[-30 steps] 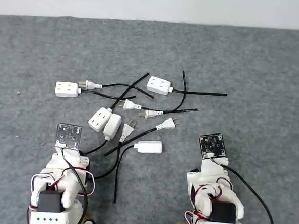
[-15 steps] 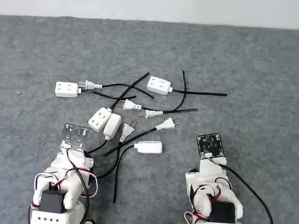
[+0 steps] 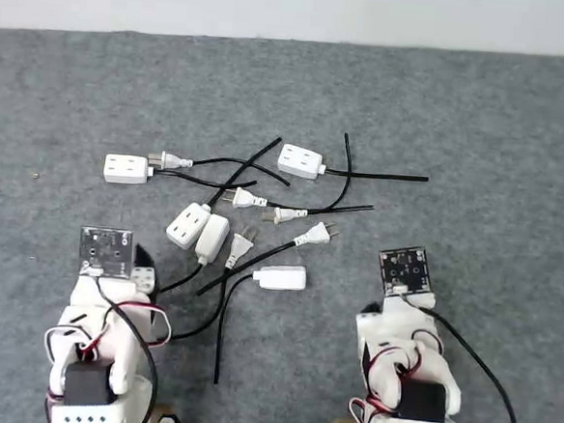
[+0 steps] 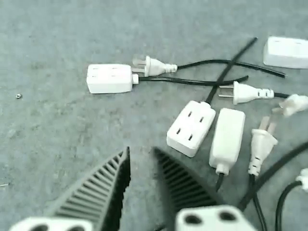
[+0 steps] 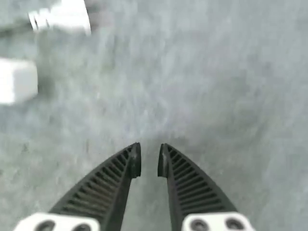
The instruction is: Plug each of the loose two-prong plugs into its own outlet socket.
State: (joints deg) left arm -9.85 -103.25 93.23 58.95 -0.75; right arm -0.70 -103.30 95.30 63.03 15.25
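Note:
Several white outlet sockets lie on the grey carpet: one at the far left (image 3: 126,168) (image 4: 109,78), one at the back (image 3: 300,161), one in the middle (image 3: 188,225) (image 4: 191,127) beside a white adapter (image 3: 211,238). Loose two-prong plugs on black cords lie among them (image 3: 247,199) (image 3: 287,214) (image 3: 316,235) (image 3: 239,247). Another plug (image 3: 169,161) (image 4: 153,66) lies with its prongs next to the far-left socket. My left gripper (image 4: 141,159) hovers over bare carpet short of the middle socket, fingers nearly together, holding nothing. My right gripper (image 5: 149,159) hangs likewise over bare carpet.
A white block (image 3: 281,277) (image 5: 17,81) on a black cord lies between the two arms. Black cords cross the middle of the carpet. Bare carpet stretches to the far left, the far right and the back.
The left arm has swung to the left, away from the cords. The right arm has shifted slightly forward. The plugs and sockets have not moved.

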